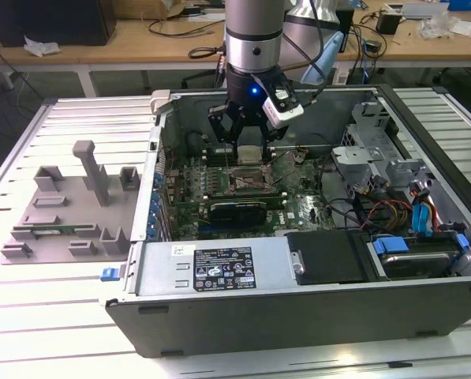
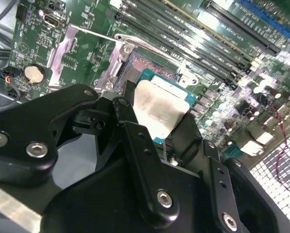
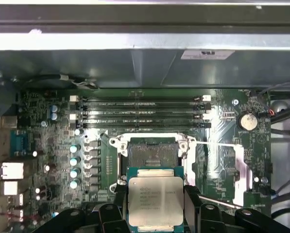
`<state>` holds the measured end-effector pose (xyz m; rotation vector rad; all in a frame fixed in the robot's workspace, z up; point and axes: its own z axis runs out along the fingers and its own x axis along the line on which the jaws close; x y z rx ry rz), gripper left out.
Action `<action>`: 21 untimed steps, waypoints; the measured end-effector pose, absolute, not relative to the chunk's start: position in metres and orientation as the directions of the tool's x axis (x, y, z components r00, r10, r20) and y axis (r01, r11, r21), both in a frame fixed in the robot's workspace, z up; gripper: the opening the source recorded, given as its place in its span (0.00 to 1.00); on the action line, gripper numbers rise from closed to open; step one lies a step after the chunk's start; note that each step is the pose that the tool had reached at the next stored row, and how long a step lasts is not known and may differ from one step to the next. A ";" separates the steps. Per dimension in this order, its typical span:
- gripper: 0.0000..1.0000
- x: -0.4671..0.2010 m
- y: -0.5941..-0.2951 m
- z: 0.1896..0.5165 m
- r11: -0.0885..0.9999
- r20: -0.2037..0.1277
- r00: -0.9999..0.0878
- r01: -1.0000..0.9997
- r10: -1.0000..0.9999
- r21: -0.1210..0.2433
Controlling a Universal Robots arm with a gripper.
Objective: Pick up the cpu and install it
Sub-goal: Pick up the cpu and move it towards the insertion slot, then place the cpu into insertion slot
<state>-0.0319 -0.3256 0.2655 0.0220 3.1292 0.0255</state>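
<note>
The cpu is a small square chip with a silver top. My gripper is shut on it and holds it flat inside the open computer case, just above the motherboard. In both wrist views the black fingers press on two opposite edges of the cpu. The dark square socket lies uncovered on the green board, a little beyond the chip and below it. Its metal frame is swung open to one side.
The grey case stands open-topped, with memory slots, an expansion card, a drive cage and cables around the socket. On the exterior view's left a grey fixture plate with plastic blocks lies on the white table.
</note>
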 end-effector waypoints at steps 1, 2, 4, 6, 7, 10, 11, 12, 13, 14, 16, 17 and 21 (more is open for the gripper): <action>0.55 -0.032 -0.325 0.265 1.000 -0.012 -1.000 0.015 0.015 0.017; 0.55 -0.032 -0.325 0.265 1.000 -0.012 -1.000 0.015 0.015 0.016; 0.55 -0.032 -0.325 0.265 1.000 -0.012 -1.000 0.015 0.015 0.016; 0.55 -0.032 -0.325 0.265 1.000 -0.012 -1.000 0.015 0.015 0.017; 0.55 -0.032 -0.325 0.265 1.000 -0.012 -1.000 0.015 0.015 0.017; 0.55 -0.032 -0.325 0.265 1.000 -0.012 -1.000 0.015 0.015 0.017; 0.55 -0.032 -0.325 0.265 1.000 -0.012 -1.000 0.015 0.015 0.017; 0.55 -0.032 -0.325 0.265 1.000 -0.012 -1.000 0.015 0.015 0.017; 0.55 -0.032 -0.325 0.265 1.000 -0.012 -1.000 0.015 0.015 0.017; 0.55 -0.032 -0.325 0.265 1.000 -0.012 -1.000 0.015 0.015 0.017; 0.55 -0.032 -0.325 0.265 1.000 -0.012 -1.000 0.015 0.015 0.017; 0.55 -0.032 -0.325 0.265 1.000 -0.012 -1.000 0.015 0.015 0.017; 0.55 -0.032 -0.325 0.265 0.998 -0.012 -0.998 0.061 0.061 0.017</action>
